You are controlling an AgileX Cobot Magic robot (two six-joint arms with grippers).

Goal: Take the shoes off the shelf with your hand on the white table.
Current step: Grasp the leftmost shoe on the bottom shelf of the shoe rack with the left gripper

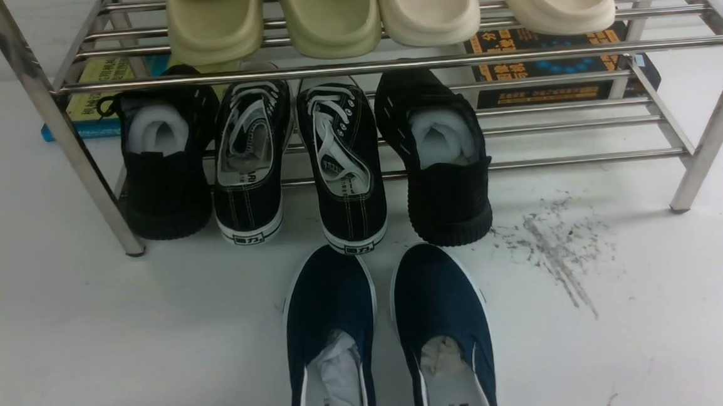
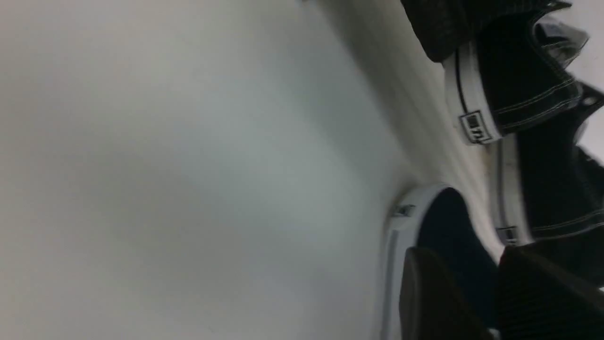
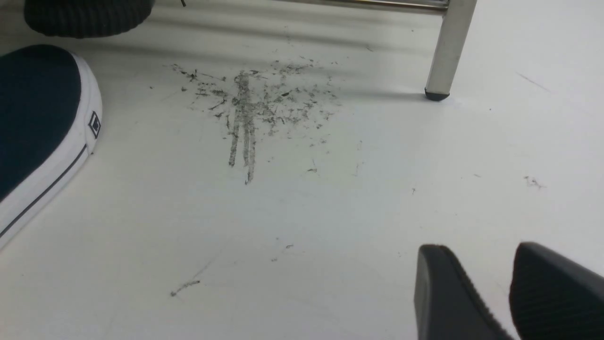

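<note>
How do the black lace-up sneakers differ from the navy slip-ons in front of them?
The black lace-up sneakers rest on the lower tier of the shelf; the navy slip-ons lie on the white table. The sneakers have white laces; the slip-ons have none and hold crumpled paper. Both pairs have white soles.

Black lace-up sneakers (image 1: 343, 185), side by side, heels outward, on steel shelf (image 1: 547, 55)

The white worktop (image 1: 94, 345) carries the steel shelf (image 1: 578, 50) at the far side, navy slip-ons (image 1: 332, 292) nearer, scuff marks (image 1: 552, 248) to their right. The lace-up shoes (image 1: 352, 197) sit on its lower tier between two black slip-ons (image 1: 166, 190); pale slides (image 1: 331, 16) fill the upper
</note>
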